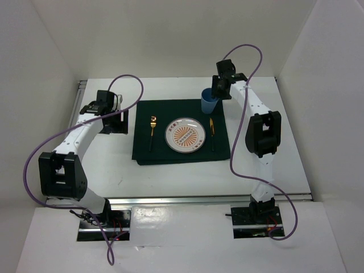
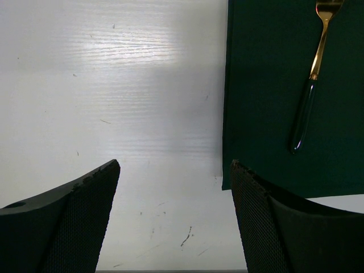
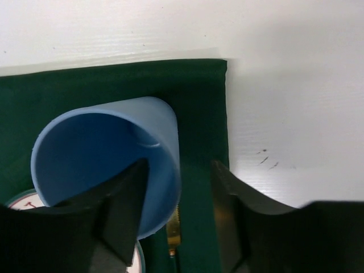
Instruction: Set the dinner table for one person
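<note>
The dinner table (image 1: 170, 176) is a white top. On it lies a dark green cloth (image 1: 148, 151) with a patterned plate (image 1: 185, 135) in the middle, a gold fork (image 1: 152, 132) to its left and a gold knife (image 1: 212, 133) to its right. A blue cup (image 1: 209, 101) stands at the cloth's far right corner. My right gripper (image 1: 219, 91) is open astride the cup's (image 3: 96, 148) right wall: one finger is inside, the other is outside with a gap, as the right wrist view (image 3: 180, 168) shows. My left gripper (image 1: 116, 122) is open and empty over the bare table (image 2: 114, 85), left of the cloth (image 2: 273, 102) and the fork (image 2: 314, 68).
White walls stand close around the table at the back and both sides. An aluminium rail (image 1: 210, 199) runs along the near edge, in front of the arm bases. In the right wrist view the knife tip (image 3: 173, 230) and the plate rim (image 3: 20, 199) lie just below the cup.
</note>
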`<act>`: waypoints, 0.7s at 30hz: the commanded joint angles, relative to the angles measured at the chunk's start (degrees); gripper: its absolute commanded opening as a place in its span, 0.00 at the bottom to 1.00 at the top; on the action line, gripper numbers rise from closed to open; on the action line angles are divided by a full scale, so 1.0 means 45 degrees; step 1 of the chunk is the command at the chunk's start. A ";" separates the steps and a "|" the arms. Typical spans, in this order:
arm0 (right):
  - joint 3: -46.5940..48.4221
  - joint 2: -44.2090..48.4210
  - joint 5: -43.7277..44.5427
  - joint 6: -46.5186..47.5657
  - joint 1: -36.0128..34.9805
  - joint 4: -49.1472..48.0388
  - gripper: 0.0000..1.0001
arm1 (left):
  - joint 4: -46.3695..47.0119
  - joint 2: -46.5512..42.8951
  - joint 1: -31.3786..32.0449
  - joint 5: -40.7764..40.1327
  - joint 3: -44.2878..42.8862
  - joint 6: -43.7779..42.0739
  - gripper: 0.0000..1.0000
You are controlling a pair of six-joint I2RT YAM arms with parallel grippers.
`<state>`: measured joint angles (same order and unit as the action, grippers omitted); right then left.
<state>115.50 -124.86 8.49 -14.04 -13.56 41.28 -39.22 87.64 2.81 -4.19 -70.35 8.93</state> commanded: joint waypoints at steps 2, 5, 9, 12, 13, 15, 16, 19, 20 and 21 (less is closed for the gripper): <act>0.0680 0.0266 -0.0032 0.0015 0.0006 0.0124 0.59 | 0.0200 -0.0510 -0.0077 0.0129 0.0105 -0.0226 0.84; 0.1323 0.0383 -0.0168 0.0015 0.0006 0.0124 0.60 | 0.0200 -0.0510 -0.0077 0.0129 0.0222 -0.0226 0.84; 0.1850 0.0674 -0.0421 0.0132 0.0006 0.0007 0.66 | 0.0200 -0.0626 -0.0077 0.0129 0.0222 -0.0226 0.84; 0.1852 0.1240 -0.0248 0.0132 0.0006 -0.0110 0.69 | 0.0200 -0.0627 -0.0077 0.0129 0.0222 -0.0226 0.84; 0.1852 0.1436 -0.0130 0.0248 0.0006 -0.0110 0.71 | 0.0200 -0.0627 -0.0077 0.0129 0.0222 -0.0342 0.84; 0.1698 0.2313 0.0259 0.0250 0.0161 -0.0226 0.76 | 0.0316 -0.0743 -0.0077 0.0012 0.0222 -0.0343 0.84; 0.1406 0.3245 0.0435 0.0250 0.0162 -0.0227 0.80 | 0.0318 -0.0744 -0.0077 -0.0104 0.0222 -0.0343 0.84; -0.0934 0.5083 0.0789 0.0250 0.0629 -0.0597 1.00 | 0.0318 -0.0861 -0.0077 -0.0222 0.0358 -0.0461 0.84; -0.2449 0.6385 0.0653 -0.0040 0.1172 -0.0598 1.00 | 0.0453 -0.1035 -0.0213 -0.0222 0.0475 -0.0577 0.84; -0.3218 0.7036 0.0459 -0.0198 0.1526 -0.0598 1.00 | 0.0454 -0.1172 -0.0214 -0.0222 0.0476 -0.0578 0.84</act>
<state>107.66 -105.41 8.93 -13.61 -11.53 39.64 -38.35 85.56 2.63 -4.62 -69.08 7.64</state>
